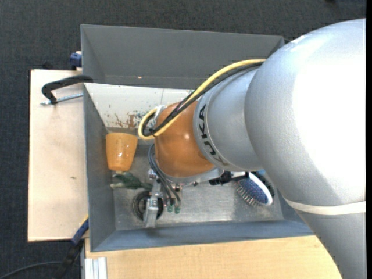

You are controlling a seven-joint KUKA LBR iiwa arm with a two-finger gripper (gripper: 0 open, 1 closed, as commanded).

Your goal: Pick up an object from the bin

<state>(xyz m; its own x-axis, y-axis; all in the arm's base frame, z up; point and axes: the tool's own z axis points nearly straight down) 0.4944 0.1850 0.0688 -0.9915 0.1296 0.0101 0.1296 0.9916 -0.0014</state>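
Observation:
My gripper (156, 206) is low in the bin's front left part, close to the front wall. Right beside it on the left lies a small dark round thing (140, 204), partly covered by the gripper. A green, leaf-like thing (127, 182) lies just up and left of that. An orange cup (120, 150) lies on its side against the left wall, farther back.
A blue brush with a white rim (254, 191) lies at the front right, half under the arm. The arm and its orange cover hide the middle and right of the bin. Rust-coloured specks mark the back wall.

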